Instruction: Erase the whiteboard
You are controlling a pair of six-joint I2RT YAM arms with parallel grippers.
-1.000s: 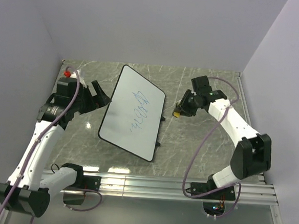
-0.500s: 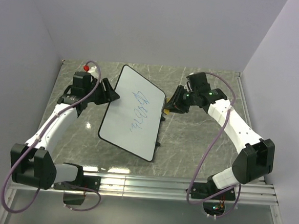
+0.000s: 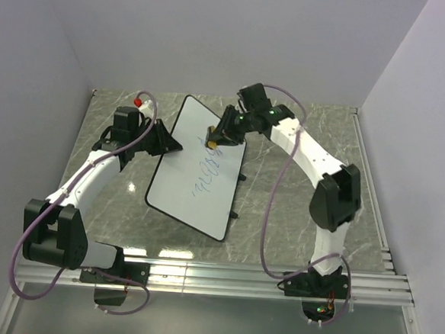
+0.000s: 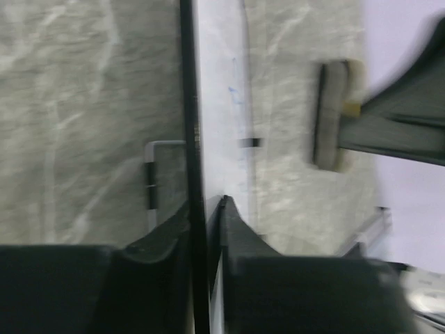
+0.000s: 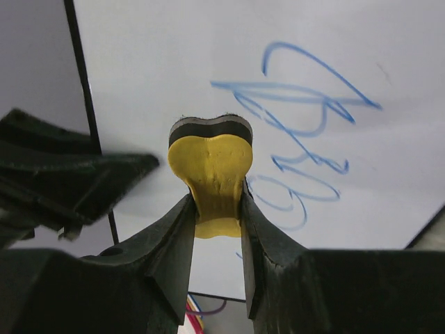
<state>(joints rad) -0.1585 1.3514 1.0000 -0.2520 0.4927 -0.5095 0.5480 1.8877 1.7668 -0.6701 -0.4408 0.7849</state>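
The right fingers (image 5: pixel 167 236) were clamped on the narrow waist of a yellow eraser (image 5: pixel 212 167), its dark felt end turned toward the whiteboard (image 3: pixel 183 187), just beside the top of a blue scribble (image 5: pixel 306 111). The left fingers (image 4: pixel 240 236) were pinched together on the board's thin black rim, on its left edge about midway along. The board lay skewed on the grey marbled desk (image 3: pixel 281 209), between the two arms.

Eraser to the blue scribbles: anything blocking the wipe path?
Nothing visible. The right gripper holds the eraser over the whiteboard, right beside the scribbles. The left gripper pinches the board's left edge, clear of them.
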